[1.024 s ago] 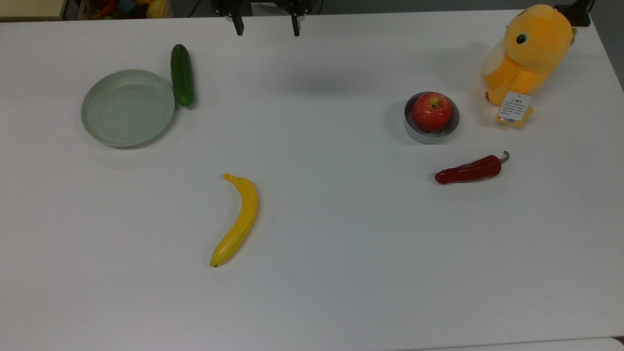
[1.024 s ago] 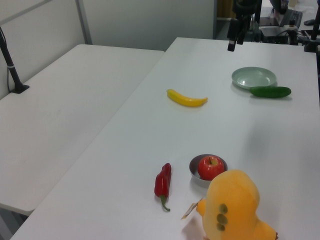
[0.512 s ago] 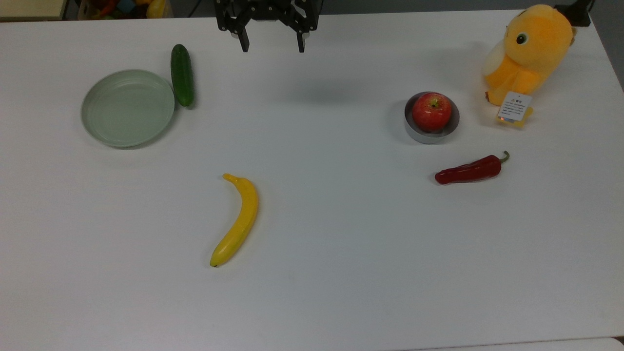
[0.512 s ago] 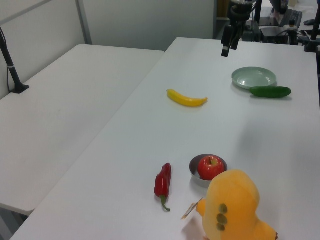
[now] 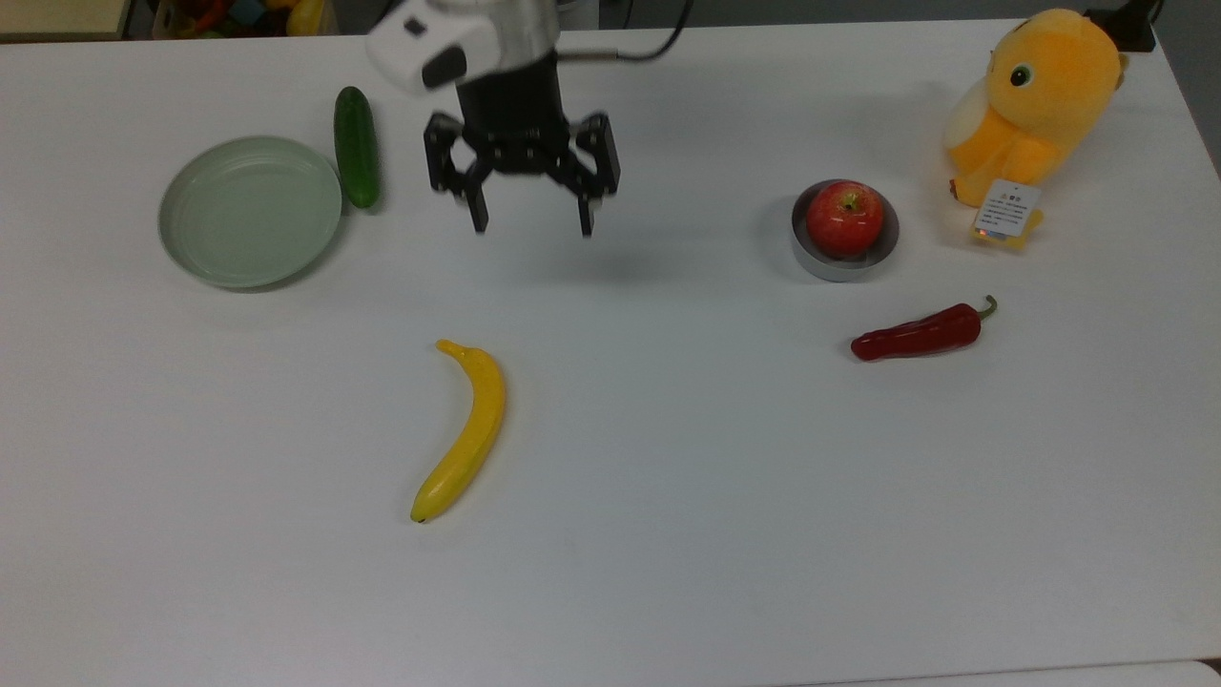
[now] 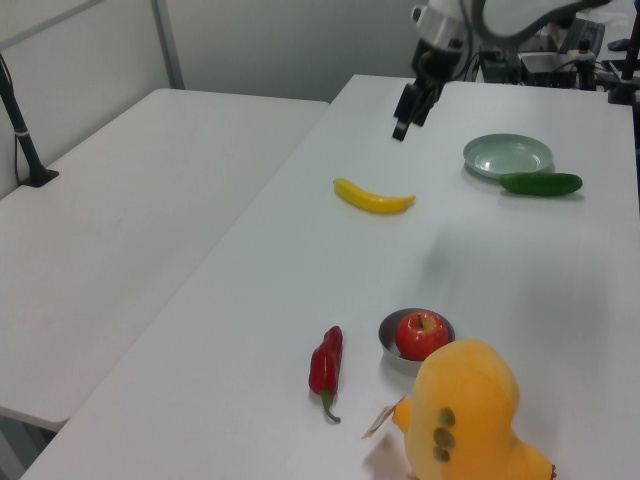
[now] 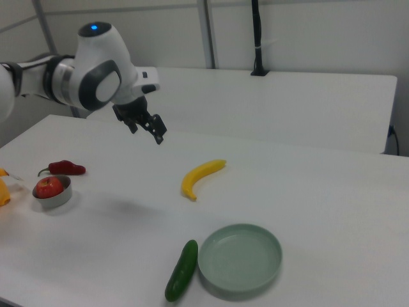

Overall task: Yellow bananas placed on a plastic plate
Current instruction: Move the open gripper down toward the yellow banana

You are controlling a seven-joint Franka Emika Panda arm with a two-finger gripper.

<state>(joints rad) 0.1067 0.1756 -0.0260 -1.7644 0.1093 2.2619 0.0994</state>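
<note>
The yellow banana (image 5: 467, 434) (image 6: 373, 197) (image 7: 201, 176) lies flat on the white table, below centre in the top view, with nothing touching it. Toward the top view's left sits the pale green plastic plate (image 5: 250, 212) (image 6: 507, 155) (image 7: 239, 258), holding nothing. My gripper (image 5: 533, 229) (image 6: 399, 132) (image 7: 159, 137) hangs in the air above the table, open, with nothing between its black fingers. In the top view it is above the banana and to the right of the plate, apart from both.
A green cucumber (image 5: 356, 146) lies against the plate's right rim in the top view. On the top view's right are a red apple (image 5: 845, 218) in a small metal dish (image 5: 811, 262), a red pepper (image 5: 918, 334) and an orange plush toy (image 5: 1040, 100).
My gripper has come from the top view's upper edge out over the table, toward the banana, still open. The objects have not moved.
</note>
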